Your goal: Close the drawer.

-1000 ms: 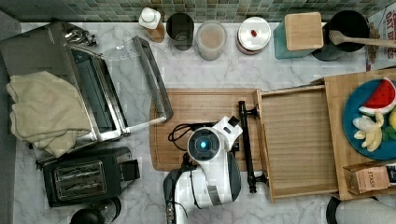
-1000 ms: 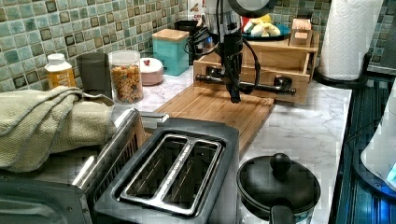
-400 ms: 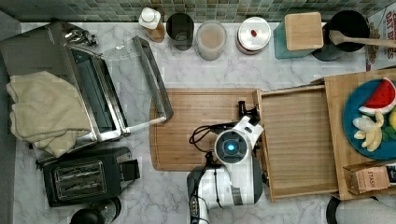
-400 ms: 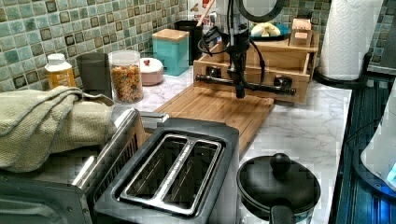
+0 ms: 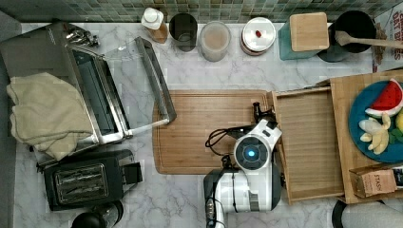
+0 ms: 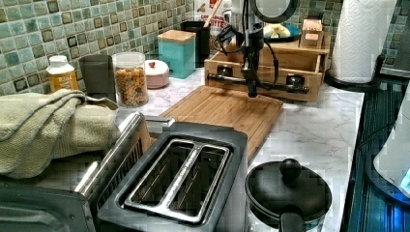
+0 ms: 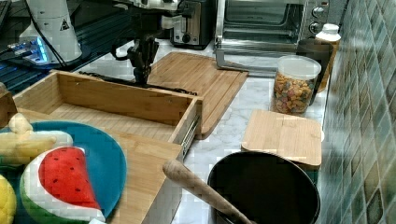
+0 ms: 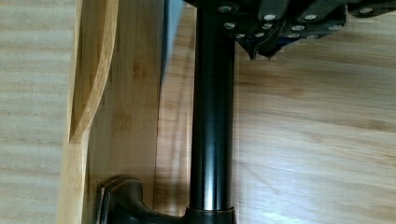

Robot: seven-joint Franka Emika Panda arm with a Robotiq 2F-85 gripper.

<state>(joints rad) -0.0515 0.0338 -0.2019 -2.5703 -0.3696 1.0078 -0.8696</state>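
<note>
Marble table [image 5: 190, 209]: end effector [image 6: 251, 89] at the open drawer [image 5: 309, 142].
Its tip hangs beside the black handle [image 8: 212, 116]; its fingers are closed.

This is a kitchen worktop. A marble-patterned counter [image 5: 199, 199] runs beneath a backsplash of small green mosaic tiles [image 6: 29, 43]. Kitchen appliances sit on it: a toaster oven [image 5: 90, 90] with its glass door down and a cloth [image 5: 43, 114] on top, and a black two-slot toaster [image 6: 179, 179]. A row of jars and canisters lines the wall, among them a jar of cereal [image 6: 129, 79] and a teal canister [image 6: 176, 50]. A wooden cutting board [image 5: 204, 133], a paper towel roll [image 6: 360, 38] and a plate [image 7: 109, 163] of toy fruit complete it.
</note>
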